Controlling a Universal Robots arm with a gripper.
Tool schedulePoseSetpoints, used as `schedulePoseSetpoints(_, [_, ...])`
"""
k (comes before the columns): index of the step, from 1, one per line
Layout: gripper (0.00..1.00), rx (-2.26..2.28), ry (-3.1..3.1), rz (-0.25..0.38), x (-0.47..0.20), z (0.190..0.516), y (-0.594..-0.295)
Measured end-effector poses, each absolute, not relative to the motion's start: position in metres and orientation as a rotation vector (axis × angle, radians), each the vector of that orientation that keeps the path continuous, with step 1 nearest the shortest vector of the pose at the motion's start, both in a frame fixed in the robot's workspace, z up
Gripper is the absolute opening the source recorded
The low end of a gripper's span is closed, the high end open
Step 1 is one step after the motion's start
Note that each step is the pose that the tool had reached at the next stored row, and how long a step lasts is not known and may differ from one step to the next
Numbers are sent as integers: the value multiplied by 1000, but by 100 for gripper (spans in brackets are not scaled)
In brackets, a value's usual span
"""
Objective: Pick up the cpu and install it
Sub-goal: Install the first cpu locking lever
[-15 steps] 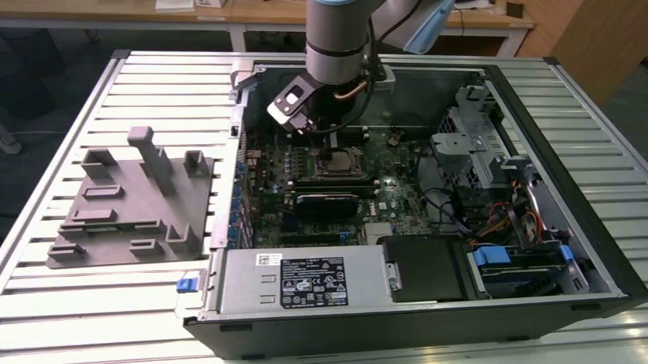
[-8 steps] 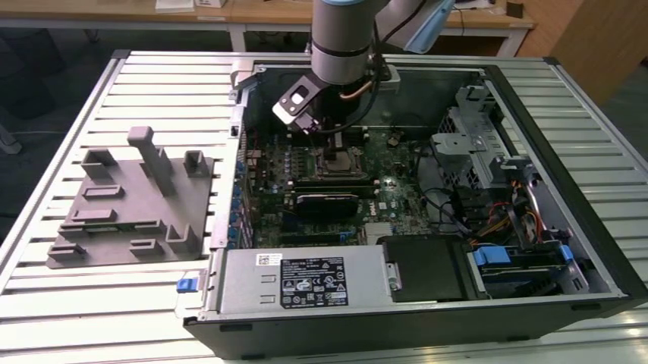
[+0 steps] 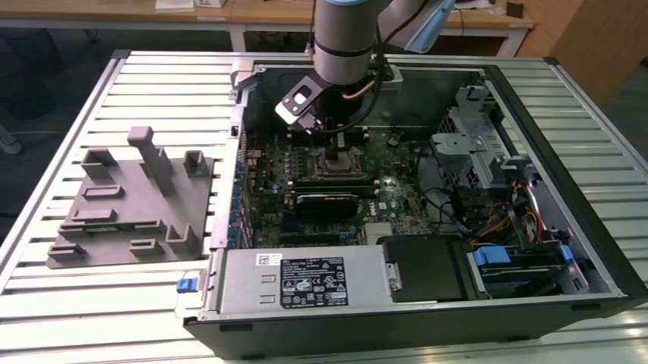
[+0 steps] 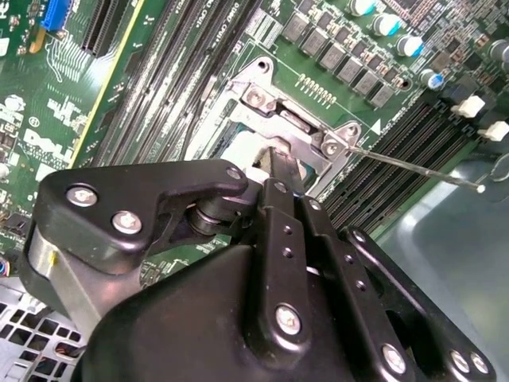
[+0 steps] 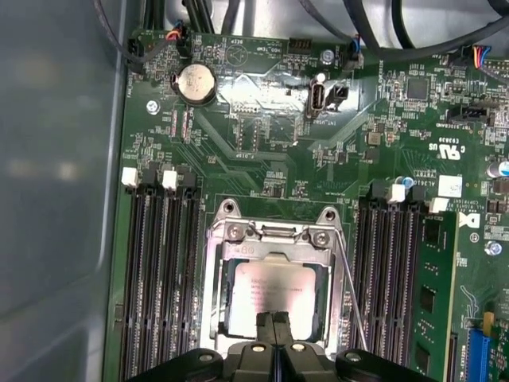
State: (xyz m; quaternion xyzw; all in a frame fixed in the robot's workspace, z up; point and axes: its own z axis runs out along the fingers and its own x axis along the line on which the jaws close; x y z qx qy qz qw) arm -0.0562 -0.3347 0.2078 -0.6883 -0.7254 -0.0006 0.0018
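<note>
Down inside the open computer case [image 3: 526, 189], your fingers [image 5: 274, 338] are pressed together over the cpu [image 5: 274, 294] lying in its socket [image 5: 274, 239], so stay square, gentle.

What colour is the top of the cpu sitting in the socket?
Pale silvery-grey, with faint print; the cpu shows best in the first wrist view.

A work table [image 3: 152, 83] w/ a ribbed, pale metal top is seen in the exterior view; its slats run across the whole surface. Behind it, at the far edge, a light wooden desk [image 3: 263, 14] w/ white legs is placed, w/ papers [image 3: 193, 4] laid on it. Dark floor [image 3: 41, 68] is visible toward the exterior view's left. A wood-coloured panel [image 3: 597, 38] is set at the far right. Lighting is even, w/o hard shadows.
</note>
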Motion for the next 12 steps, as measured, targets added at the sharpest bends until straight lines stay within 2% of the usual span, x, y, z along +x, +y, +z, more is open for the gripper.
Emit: schedulePoseSetpoints(12, [11,-2159,-2276,-2,-52,210,-335])
